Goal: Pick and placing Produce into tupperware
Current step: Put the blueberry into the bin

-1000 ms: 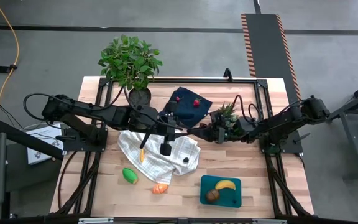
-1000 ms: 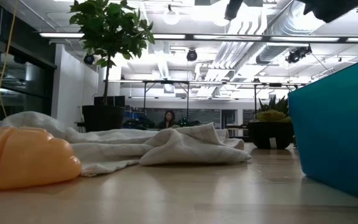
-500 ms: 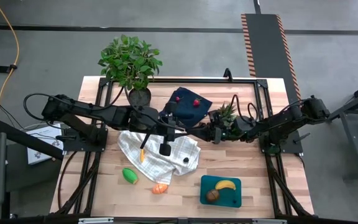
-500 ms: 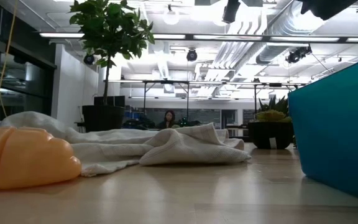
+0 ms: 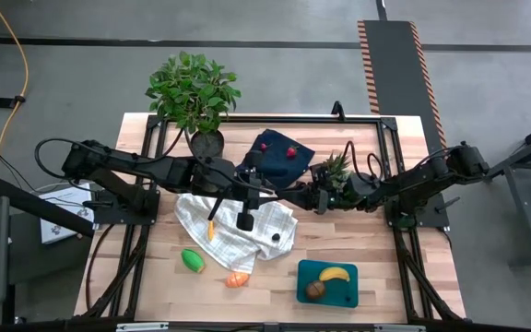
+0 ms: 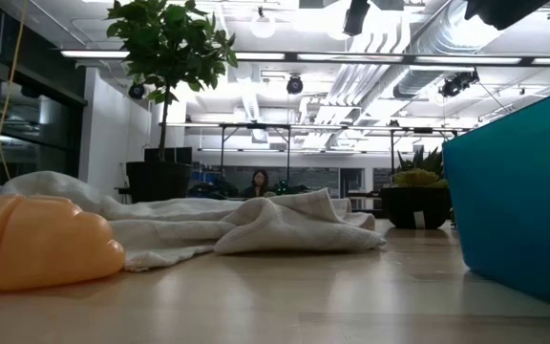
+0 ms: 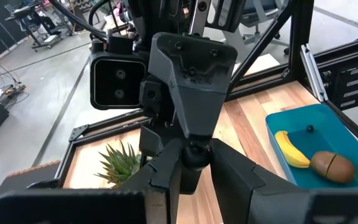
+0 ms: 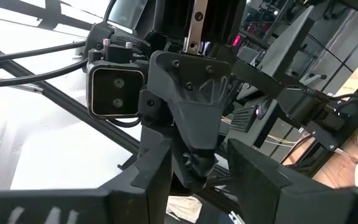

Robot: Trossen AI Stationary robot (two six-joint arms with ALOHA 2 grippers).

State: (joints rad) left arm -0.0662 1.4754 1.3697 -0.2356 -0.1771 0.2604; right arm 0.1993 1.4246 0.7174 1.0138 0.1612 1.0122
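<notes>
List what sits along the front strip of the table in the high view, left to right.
Green piece → orange piece → tupperware, which holds the brown round one and, further right, the banana.

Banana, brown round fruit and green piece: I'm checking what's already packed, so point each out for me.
banana (image 5: pixel 334 274): high view, middle of its yellow body, inside the tupperware.
brown round fruit (image 5: pixel 314 290): high view, centre of its top, inside the tupperware.
green piece (image 5: pixel 193 260): high view, centre, on the table.
</notes>
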